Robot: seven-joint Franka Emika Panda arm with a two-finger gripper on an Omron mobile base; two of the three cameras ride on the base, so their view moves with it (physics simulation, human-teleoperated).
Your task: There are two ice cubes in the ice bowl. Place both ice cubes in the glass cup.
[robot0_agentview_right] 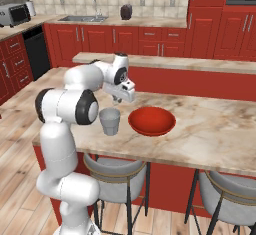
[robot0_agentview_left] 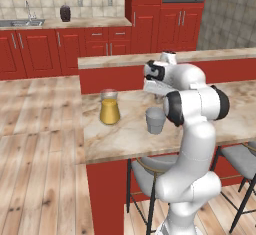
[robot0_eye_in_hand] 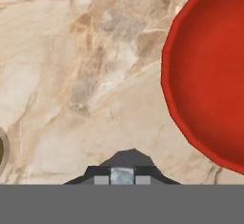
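1. Right base view: the white arm point(robot0_agentview_right: 75, 104) folded over the counter point(robot0_agentview_right: 215, 129), gripper point(robot0_agentview_right: 119, 98) at center-left, pointing down.
2. Its fingers pinched a pale ice cube point(robot0_eye_in_hand: 122, 175).
3. The glass cup point(robot0_agentview_right: 109, 121) stood beside the ice bowl point(robot0_agentview_right: 152, 120).

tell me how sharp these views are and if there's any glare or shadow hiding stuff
Left base view: soft and low in detail, evenly lit, the ice bowl hidden by the arm. Right base view: same softness, no glare, the ice bowl shows plain red with faint shading. Hand view: marble counter blurry up close, no hard shadows; a small pale block sits at the gripper.
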